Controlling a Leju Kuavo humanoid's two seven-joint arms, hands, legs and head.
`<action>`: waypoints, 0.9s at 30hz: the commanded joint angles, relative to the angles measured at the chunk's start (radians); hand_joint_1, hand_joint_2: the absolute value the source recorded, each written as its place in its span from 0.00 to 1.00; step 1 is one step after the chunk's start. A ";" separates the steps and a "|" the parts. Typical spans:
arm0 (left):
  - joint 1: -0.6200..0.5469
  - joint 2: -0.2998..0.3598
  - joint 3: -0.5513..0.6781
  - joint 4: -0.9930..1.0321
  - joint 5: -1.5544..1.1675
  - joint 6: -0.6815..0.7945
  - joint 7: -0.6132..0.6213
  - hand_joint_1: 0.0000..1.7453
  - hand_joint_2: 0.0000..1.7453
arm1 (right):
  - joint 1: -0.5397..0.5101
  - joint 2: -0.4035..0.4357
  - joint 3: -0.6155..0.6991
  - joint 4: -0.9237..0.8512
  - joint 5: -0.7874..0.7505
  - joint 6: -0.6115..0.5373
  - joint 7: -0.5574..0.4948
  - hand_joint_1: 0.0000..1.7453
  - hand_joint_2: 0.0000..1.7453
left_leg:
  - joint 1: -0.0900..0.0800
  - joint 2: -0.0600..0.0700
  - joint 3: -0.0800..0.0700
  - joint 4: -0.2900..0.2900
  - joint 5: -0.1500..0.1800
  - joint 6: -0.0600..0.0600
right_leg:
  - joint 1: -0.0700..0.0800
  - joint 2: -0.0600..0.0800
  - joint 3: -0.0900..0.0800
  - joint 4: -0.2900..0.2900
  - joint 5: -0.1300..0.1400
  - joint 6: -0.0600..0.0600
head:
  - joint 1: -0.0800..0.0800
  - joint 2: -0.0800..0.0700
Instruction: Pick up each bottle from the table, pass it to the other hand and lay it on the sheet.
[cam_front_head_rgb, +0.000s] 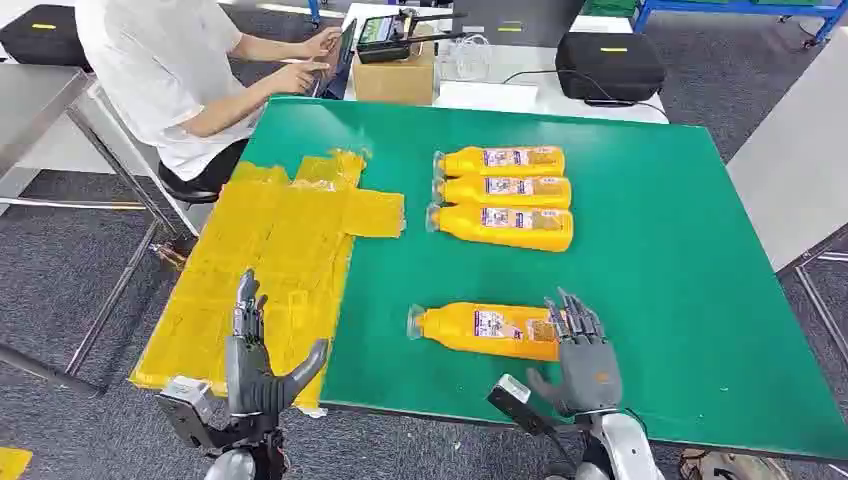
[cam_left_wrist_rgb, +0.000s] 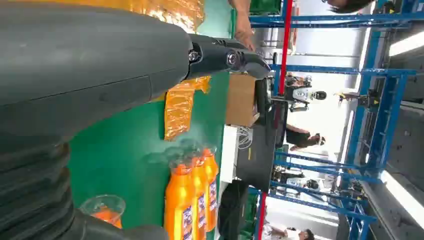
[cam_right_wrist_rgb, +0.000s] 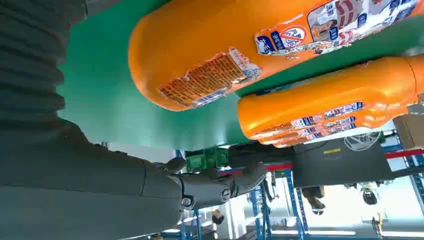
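four bottles (cam_front_head_rgb: 500, 190) (three together, one (cam_front_head_rgb: 485, 329) beside the spread right hand (cam_front_head_rgb: 585, 360)); left hand (cam_front_head_rgb: 255, 360) spread.

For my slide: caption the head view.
Right robot hand reaches the nearest bottle; left robot hand waits open over the sheet.

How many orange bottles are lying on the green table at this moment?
4. Three lie side by side near the table's middle: far bottle, middle bottle, near bottle. The single bottle lies alone near the front edge, beside the right robot hand.
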 joint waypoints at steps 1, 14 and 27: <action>-0.039 0.009 0.005 0.064 -0.003 -0.003 0.008 0.00 1.00 | -0.082 -0.007 0.019 0.139 -0.008 0.020 -0.009 0.00 1.00 | 0.000 0.000 0.003 -0.003 0.000 0.002 | 0.001 0.001 0.003 -0.003 0.000 -0.004 | 0.000 0.000; -0.047 0.010 0.006 0.070 0.001 -0.008 0.015 0.00 1.00 | -0.175 -0.038 0.078 0.255 0.033 0.147 0.046 0.00 1.00 | 0.000 0.001 0.003 -0.002 0.000 0.003 | 0.001 0.001 0.002 -0.002 0.001 -0.004 | 0.000 0.000; -0.071 0.015 -0.016 0.087 0.016 -0.031 0.017 0.00 1.00 | -0.294 -0.001 0.121 0.430 -0.029 0.122 -0.047 0.00 1.00 | 0.000 0.000 0.003 -0.002 0.000 0.002 | 0.001 0.001 0.002 -0.002 0.001 -0.004 | 0.000 0.000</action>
